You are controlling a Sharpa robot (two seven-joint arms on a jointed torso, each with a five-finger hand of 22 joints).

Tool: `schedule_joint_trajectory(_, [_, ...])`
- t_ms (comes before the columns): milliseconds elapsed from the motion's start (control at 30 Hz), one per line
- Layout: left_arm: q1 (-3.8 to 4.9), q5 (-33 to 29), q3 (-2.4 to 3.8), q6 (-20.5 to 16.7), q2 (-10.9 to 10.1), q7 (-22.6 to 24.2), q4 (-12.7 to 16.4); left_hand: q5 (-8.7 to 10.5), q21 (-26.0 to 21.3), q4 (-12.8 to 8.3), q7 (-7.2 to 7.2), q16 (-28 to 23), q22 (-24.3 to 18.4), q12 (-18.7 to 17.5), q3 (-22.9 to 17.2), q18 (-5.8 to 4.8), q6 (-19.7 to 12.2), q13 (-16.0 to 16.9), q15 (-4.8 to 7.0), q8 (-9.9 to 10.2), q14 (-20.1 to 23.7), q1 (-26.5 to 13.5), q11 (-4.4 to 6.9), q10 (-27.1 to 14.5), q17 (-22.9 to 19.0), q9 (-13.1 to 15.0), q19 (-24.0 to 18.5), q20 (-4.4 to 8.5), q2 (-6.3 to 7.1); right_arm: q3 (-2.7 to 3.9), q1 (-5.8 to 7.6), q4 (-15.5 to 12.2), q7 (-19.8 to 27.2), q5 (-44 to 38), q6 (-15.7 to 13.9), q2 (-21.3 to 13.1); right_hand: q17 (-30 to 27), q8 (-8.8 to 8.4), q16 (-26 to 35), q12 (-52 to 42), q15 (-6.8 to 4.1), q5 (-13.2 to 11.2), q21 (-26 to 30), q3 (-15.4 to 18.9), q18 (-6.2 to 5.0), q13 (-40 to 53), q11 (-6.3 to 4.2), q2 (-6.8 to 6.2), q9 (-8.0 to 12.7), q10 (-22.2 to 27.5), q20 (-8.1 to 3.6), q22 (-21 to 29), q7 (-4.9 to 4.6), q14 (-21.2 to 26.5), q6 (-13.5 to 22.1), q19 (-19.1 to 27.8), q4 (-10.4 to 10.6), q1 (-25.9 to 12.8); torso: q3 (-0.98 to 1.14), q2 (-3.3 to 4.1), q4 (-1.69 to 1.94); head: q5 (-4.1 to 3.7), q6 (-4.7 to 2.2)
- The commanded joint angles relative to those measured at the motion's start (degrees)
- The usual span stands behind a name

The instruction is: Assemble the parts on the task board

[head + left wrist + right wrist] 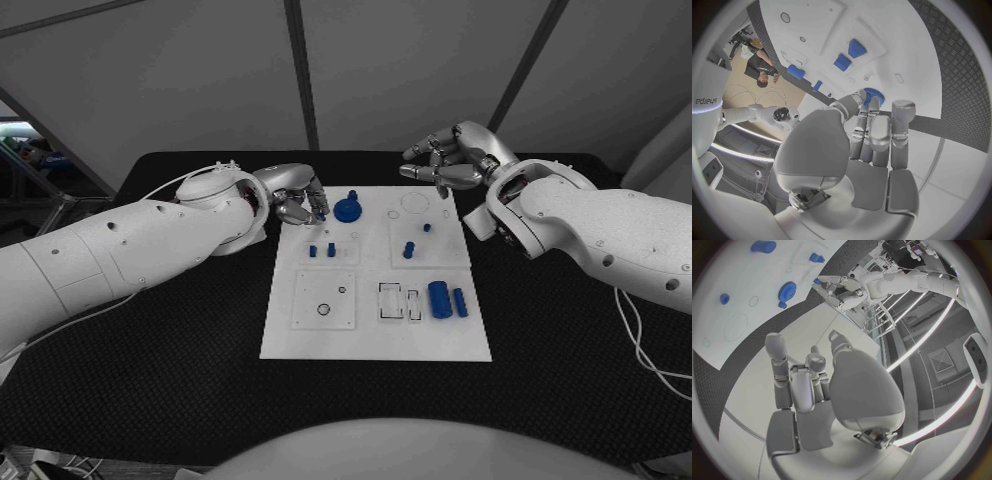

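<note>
A flat white plate, the task board (pixel 375 330), lies in the middle of the black table (pixel 173 340), and small blue parts sit on it. A round blue gear with teeth (pixel 348 209) stands near the far left corner of the board. The silver left hand (pixel 296 197) is right beside this gear, with its fingers (pixel 870 107) curled in and their tips closed on a small blue peg; they most likely hold it. Two small blue pegs (pixel 323 250) stand side by side a little nearer, and two more little blue pegs (pixel 410 250) stand to their right. Two bigger blue cylinders (pixel 447 299) lie next to each other at the right side of the board, beside some clear frames. The silver right hand (pixel 450 160) hangs above the far right corner of the board, with its fingers (pixel 798 385) bent in and nothing in them. In the left wrist view the letters "edjeys" can be read on a curved pale band at the rim, printed backwards or oddly, so I cannot be sure of the word
</note>
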State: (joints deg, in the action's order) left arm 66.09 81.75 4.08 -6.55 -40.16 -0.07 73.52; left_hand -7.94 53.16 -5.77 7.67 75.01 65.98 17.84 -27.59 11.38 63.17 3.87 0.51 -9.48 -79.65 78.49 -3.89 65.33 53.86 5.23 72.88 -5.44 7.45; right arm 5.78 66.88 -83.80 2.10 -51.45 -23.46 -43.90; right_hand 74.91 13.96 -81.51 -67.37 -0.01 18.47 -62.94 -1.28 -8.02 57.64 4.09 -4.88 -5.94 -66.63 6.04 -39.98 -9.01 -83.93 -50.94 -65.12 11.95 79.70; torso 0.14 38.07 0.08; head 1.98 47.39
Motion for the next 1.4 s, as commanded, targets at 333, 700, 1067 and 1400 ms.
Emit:
schedule_joint_trajectory(333, [-0.88, -0.43, -0.01, 0.96, 1.4, 0.14, -1.09, 0.4, 0.3, 0.0, -0.12, 0.29, 0.09, -0.34, -0.35, -3.43, 0.41, 0.01, -0.05, 0.36, -0.48, -0.48, 0.07, 0.47, 0.0, 0.0, 0.34, 0.1, -0.03, 0.04, 0.08, -0.14, 0.25, -0.18, 0.2, -0.02, 0.61, 0.38, 0.29, 0.13, -0.33, 0.18, 0.19, 0.29, -0.98, 0.07, -0.12, 0.62, 0.06, 0.14, -0.19, 0.07, 0.16, -2.28, 0.02, 0.12, -0.15, 0.14, 0.07, 0.04, -0.13, -0.04, 0.06])
schedule_joint_trajectory(700, [-1.2, -0.41, -0.11, 1.92, 1.98, -0.16, -1.49, 0.4, 0.3, 0.0, -0.12, 0.29, 0.09, -0.34, -0.35, -3.43, 0.41, 0.01, -0.05, 0.36, -0.48, -0.48, 0.07, 0.47, 0.0, 0.0, 0.34, 0.1, -0.03, 0.04, 0.08, -0.17, 0.24, -0.18, 0.19, -0.06, 0.61, 0.38, 0.29, 0.13, -0.33, 0.18, 0.19, 0.29, -0.98, 0.07, -0.12, 0.62, 0.06, 0.14, -0.19, 0.07, 0.16, -2.28, 0.02, 0.12, -0.15, 0.14, 0.03, 0.03, -0.07, -0.12, 0.12])
schedule_joint_trajectory(1067, [-1.26, -0.18, -0.14, 2.36, 2.3, -0.69, -2.37, 0.45, 0.21, -0.03, -0.12, 0.28, 0.07, -0.43, -0.42, -3.4, 0.49, 0.02, -0.05, 0.38, -0.47, -0.45, 0.08, 0.58, -0.06, -0.02, 0.27, 0.1, -0.06, 0.04, 0.08, -0.2, 0.25, -0.18, 0.18, -0.12, 0.61, 0.38, 0.29, 0.13, -0.33, 0.18, 0.19, 0.29, -0.98, 0.07, -0.12, 0.62, 0.06, 0.14, -0.19, 0.07, 0.16, -2.28, 0.02, 0.12, -0.15, 0.14, 0.03, 0.01, -0.05, 0.01, 0.11])
schedule_joint_trajectory(1400, [-1.28, 0.17, -0.14, 2.07, 2.63, -0.74, -3.0, 0.5, 0.28, -0.09, -0.12, 0.3, 0.16, -0.49, -0.52, -3.41, 0.6, 0.04, -0.04, 0.4, -0.48, -0.39, 0.11, 0.71, -0.06, -0.03, 0.28, 0.11, -0.13, 0.04, 0.08, -0.19, 0.26, -0.18, 0.18, -0.11, 0.61, 0.38, 0.29, 0.13, -0.33, 0.18, 0.19, 0.29, -0.98, 0.07, -0.12, 0.62, 0.06, 0.14, -0.19, 0.07, 0.16, -2.28, 0.02, 0.12, -0.15, 0.14, 0.05, 0.06, -0.07, 0.0, 0.18])
